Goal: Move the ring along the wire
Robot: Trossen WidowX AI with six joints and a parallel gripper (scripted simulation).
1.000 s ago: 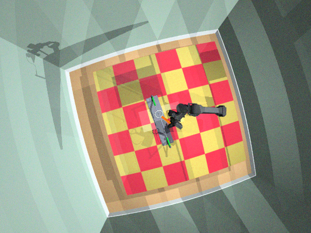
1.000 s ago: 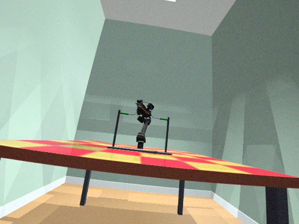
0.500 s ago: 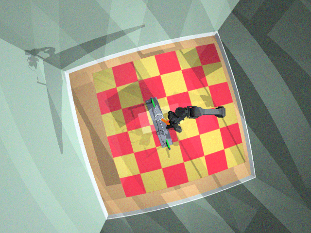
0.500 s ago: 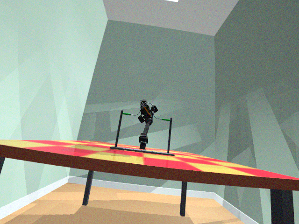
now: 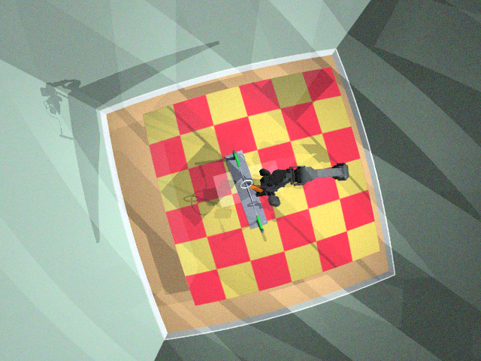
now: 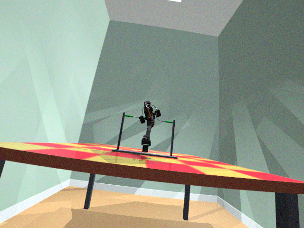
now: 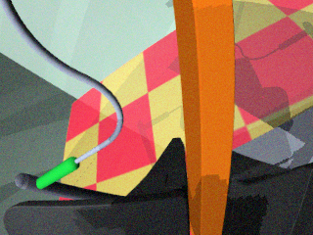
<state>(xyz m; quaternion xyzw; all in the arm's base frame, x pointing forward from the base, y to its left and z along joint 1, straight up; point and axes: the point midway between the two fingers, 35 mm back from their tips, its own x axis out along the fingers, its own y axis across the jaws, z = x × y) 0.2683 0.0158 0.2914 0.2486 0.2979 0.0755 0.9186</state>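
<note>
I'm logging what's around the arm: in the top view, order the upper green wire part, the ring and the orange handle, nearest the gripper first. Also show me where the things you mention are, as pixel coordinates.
1. orange handle [image 5: 255, 188] [image 6: 149, 114] [image 7: 210, 98], in its grip
2. ring [image 5: 240, 185] [image 6: 147, 109], just left of the handle
3. upper green wire part [image 5: 236, 159] [image 6: 128, 115], up and left

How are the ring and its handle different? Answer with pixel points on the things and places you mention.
The ring [image 5: 246, 183] is white, but the handle [image 5: 255, 189] [image 6: 149, 113] [image 7: 209, 108] is orange. The ring is a round loop with a hole, while the handle is a straight, chunky bar. The gripper is shut on the handle, not on the ring. Both are up above the grey base strip [image 5: 233, 163] [image 6: 162, 155].
</note>
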